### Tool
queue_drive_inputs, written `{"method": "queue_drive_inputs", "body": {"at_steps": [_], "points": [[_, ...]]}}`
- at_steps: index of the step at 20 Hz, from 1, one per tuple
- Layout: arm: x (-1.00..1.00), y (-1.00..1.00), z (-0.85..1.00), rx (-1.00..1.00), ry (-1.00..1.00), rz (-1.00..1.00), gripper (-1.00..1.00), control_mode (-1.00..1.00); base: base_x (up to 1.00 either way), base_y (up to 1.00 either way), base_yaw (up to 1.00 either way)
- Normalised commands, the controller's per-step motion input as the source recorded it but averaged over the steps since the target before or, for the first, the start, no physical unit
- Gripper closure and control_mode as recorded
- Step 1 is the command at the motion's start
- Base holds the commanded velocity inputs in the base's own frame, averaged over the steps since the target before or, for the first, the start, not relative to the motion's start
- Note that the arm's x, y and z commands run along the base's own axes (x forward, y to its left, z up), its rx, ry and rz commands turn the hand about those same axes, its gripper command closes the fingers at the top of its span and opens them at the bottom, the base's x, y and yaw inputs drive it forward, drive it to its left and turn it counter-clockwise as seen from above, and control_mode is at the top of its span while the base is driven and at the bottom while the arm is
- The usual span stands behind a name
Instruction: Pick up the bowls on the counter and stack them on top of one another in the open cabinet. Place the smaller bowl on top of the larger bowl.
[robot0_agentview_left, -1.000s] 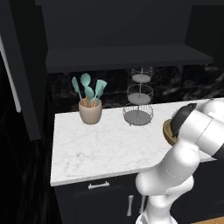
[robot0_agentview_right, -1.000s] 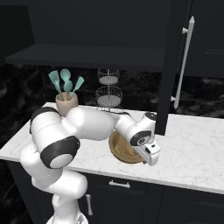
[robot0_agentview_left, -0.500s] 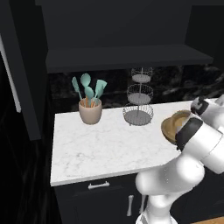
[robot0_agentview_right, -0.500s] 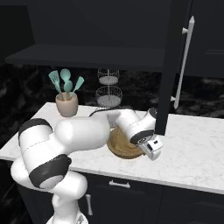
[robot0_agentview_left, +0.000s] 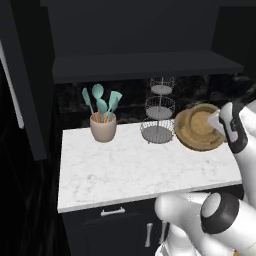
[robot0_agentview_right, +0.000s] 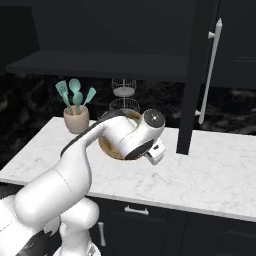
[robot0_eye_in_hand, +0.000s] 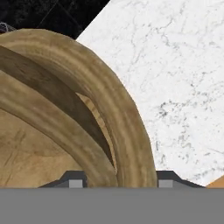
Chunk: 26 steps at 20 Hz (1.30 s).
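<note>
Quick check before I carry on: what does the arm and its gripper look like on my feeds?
The arm is glossy white, built of thick rounded segments with dark grey joint bands and round dark end caps with a pale centre dot. No loose cables show. The gripper ends in two small dark finger tips with pale grey square pads.

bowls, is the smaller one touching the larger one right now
Touching. The hand view shows the smaller bowl nested inside the larger bowl, their rims meeting at the bottom between the hand's fingertips.

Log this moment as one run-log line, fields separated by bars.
phase: lifting | jaws: shut on bowls rims, one nested in the other, tilted | counter: utensil cup, wire stand | cabinet shelf: no bowl yet
</note>
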Motion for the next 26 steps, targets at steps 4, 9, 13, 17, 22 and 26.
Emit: {"method": "queue_drive_inputs", "body": {"at_steps": [4, 9, 13, 17, 22, 26], "points": [[-0.08, 0.90, 1.00, 0.06, -0.21, 0.00, 1.00, -1.00, 0.00, 0.00, 0.00], [-0.38, 0.28, 1.00, 0.06, -0.19, 0.00, 1.00, -1.00, 0.00, 0.00, 0.00], [-0.22, 0.15, 1.00, 0.08, -0.13, 0.00, 1.00, -1.00, 0.00, 0.00, 0.00], [0.17, 0.16, 1.00, 0.09, -0.07, 0.00, 1.00, -1.00, 0.00, 0.00, 0.00], [0.79, 0.10, 1.00, 0.03, 0.00, -0.04, 1.00, -1.00, 0.00, 0.00, 0.00], [1.00, 0.16, 0.98, 0.00, 0.00, -0.15, 1.00, -1.00, 0.00, 0.00, 0.00]]}}
